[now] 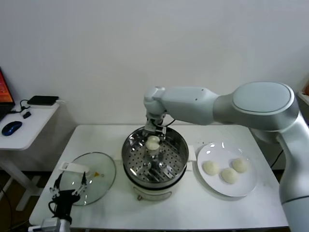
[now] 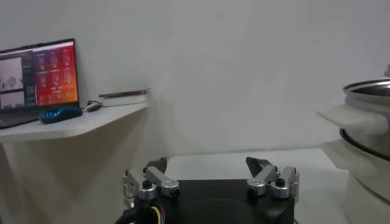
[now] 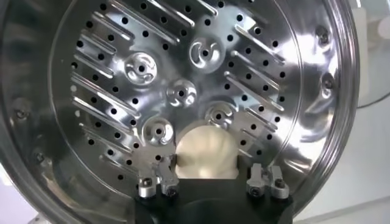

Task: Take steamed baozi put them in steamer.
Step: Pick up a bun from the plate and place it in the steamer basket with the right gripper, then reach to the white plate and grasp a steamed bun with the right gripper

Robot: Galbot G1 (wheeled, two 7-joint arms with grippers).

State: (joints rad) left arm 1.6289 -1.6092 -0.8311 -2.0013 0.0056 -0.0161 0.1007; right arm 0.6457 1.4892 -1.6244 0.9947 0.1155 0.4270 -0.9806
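While three buns are waiting on the plate (image 1: 215, 182), the right gripper (image 3: 210, 181) is hanging over the steamer (image 1: 177, 155) with fingers spread wide, straddling but apparently not gripping one steamed baozi (image 3: 206, 152), presumably letting it settle onto the perforated tray.

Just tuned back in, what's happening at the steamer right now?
The right gripper is over the steamer with its fingers open on either side of one baozi, which sits low over the perforated tray. Three more baozi wait on the white plate to the steamer's right. The glass lid lies on the table to its left, and the left gripper is parked open near it.
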